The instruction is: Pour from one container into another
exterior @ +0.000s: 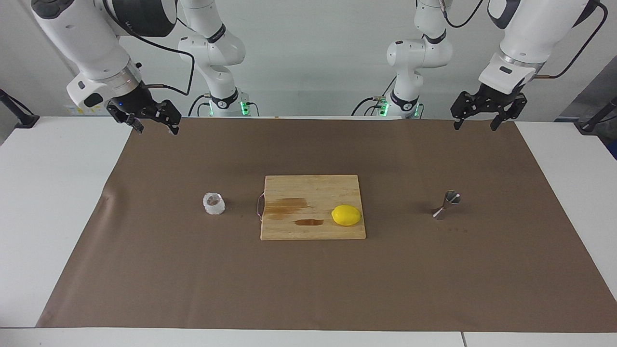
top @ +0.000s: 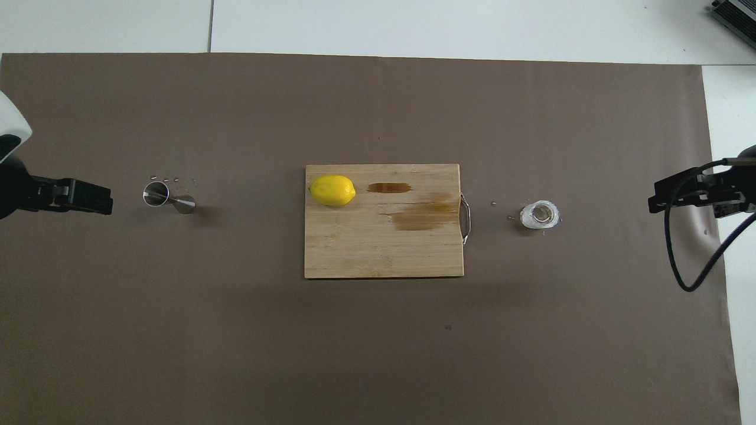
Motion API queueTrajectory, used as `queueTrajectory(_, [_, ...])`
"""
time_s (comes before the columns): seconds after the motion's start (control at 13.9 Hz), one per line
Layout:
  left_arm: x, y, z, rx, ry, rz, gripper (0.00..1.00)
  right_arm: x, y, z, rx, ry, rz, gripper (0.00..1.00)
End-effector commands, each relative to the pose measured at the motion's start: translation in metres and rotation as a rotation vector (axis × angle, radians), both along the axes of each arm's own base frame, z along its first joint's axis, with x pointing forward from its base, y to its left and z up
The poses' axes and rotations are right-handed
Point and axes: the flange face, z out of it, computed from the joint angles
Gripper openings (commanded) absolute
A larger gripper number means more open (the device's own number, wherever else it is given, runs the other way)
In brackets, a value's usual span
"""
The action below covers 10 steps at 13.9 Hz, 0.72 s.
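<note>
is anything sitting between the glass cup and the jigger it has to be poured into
Yes. The cutting board with the lemon on it lies on the table directly between the glass cup and the jigger. A cup carried across would have to pass over them.

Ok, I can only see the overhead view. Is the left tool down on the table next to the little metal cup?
Observer: No. The left tool hangs up in the air above the brown mat, not touching the metal cup.
Operator: Is it open?
Observer: Yes, its fingers stand apart and hold nothing.
Operator: What about the right tool?
Observer: The right tool is up in the air too, open and empty, well clear of the glass cup.
</note>
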Motion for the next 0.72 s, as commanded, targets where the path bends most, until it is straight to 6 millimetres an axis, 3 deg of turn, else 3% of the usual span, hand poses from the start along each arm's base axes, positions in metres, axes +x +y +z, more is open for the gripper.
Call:
queueTrajectory(0.0, [-0.006,0.005,-0.01,0.015,-0.044,-0.007,1.0,-0.003,-0.001,0.003,-0.002,-0.008,-0.014,1.0])
queueTrajectory(0.22, [-0.005,0.013,-0.026,-0.032,-0.015,0.029,1.0,-0.003,0.0,0.003,-0.004,-0.008,-0.012,1.0])
queueTrajectory(0.36, [0.01,0.036,-0.041,-0.101,0.016,0.111,1.0,-0.003,-0.001,0.003,-0.004,-0.008,-0.014,1.0])
queueTrajectory(0.65, [0.031,0.061,-0.071,-0.2,0.069,0.521,1.0,-0.003,0.0,0.003,-0.004,-0.008,-0.012,1.0])
